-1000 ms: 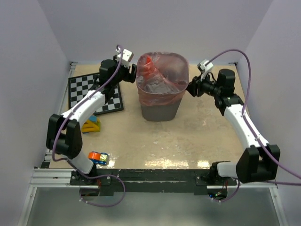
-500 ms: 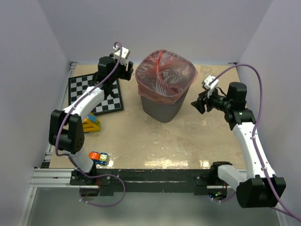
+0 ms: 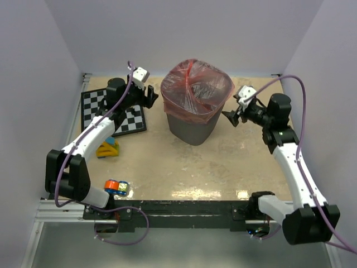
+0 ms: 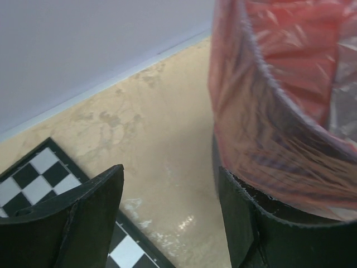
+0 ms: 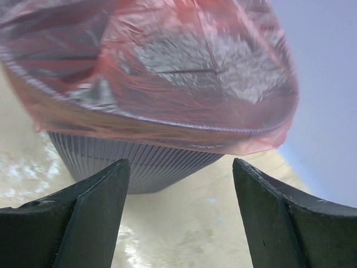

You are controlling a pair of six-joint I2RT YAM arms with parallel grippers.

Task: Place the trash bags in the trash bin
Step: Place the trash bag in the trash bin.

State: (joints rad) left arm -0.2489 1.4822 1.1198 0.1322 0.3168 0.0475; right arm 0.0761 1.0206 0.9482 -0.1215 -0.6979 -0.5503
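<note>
— Where did we see the trash bag?
— Lining the trash bin, its edge folded over the rim.
— And our grippers?
— The left gripper and right gripper flanked the bin, both gaping wide, holding nothing.

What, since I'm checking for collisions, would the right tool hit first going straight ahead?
Probably the thin red-orange plastic bag folded over the rim of the dark grey wire-mesh bin, dead ahead of the open right tool; exact depth is unclear.

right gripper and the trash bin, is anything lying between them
Nothing: only bare table separates the right gripper from the trash bin, clearest in the top external view.
</note>
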